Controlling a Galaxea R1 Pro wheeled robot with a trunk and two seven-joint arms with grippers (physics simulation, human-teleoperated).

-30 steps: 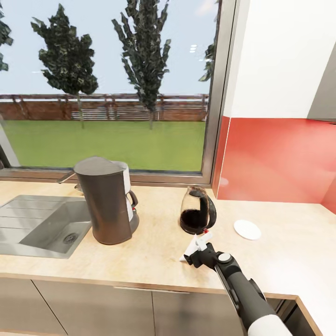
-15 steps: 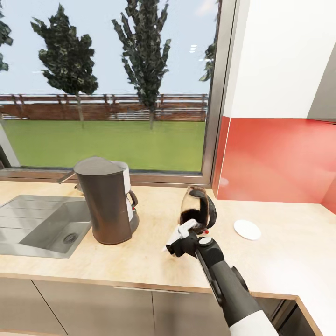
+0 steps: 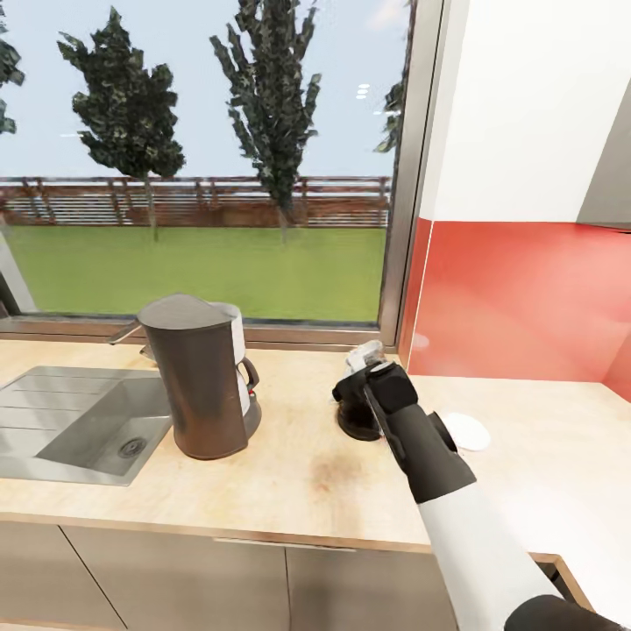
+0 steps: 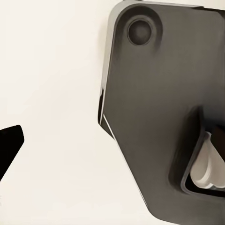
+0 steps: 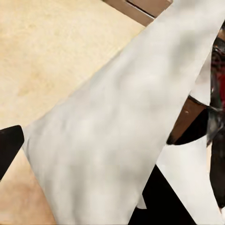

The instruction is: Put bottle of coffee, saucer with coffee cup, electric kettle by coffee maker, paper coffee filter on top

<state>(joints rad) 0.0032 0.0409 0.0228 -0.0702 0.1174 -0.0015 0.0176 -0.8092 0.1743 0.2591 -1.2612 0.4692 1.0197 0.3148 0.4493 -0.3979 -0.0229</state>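
The tall dark grey coffee maker point(image 3: 203, 379) stands on the beige countertop point(image 3: 289, 478) beside the sink. My right gripper point(image 3: 359, 363) is raised in front of the electric kettle point(image 3: 354, 426), shut on a white paper coffee filter point(image 3: 365, 351). My arm covers most of the kettle, leaving its dark base showing. In the right wrist view the filter point(image 5: 117, 122) spreads wide, with the kettle's dark glass point(image 5: 218, 117) at the edge. The white saucer point(image 3: 469, 432) lies right of the kettle, partly behind my forearm. The coffee cup and the bottle of coffee are out of view.
A grey sink point(image 3: 83, 425) is set into the counter left of the coffee maker. A window runs along the back and a red splashback point(image 3: 517, 298) rises at the right. The left wrist view has a dark grey robot part point(image 4: 154, 108) against white.
My right arm has risen from the counter's front and swung back and up, carrying the filter until it now hides the kettle. Nothing else has moved.
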